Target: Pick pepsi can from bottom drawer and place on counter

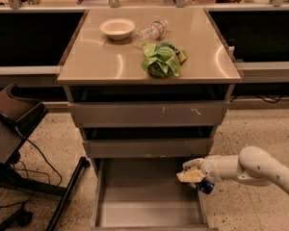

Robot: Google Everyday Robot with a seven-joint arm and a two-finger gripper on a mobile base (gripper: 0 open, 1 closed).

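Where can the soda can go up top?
The front left of the counter is bare, in front of the bowl and left of the chip bag. The right side is bare too. The bottle and bag crowd the middle. The gripper is down in the bottom drawer.

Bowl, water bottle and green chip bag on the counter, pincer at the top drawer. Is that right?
Not quite. The camera view shows the pincer low at the right side of the open bottom drawer, not the top one. The bowl, water bottle and green chip bag do lie on the counter.
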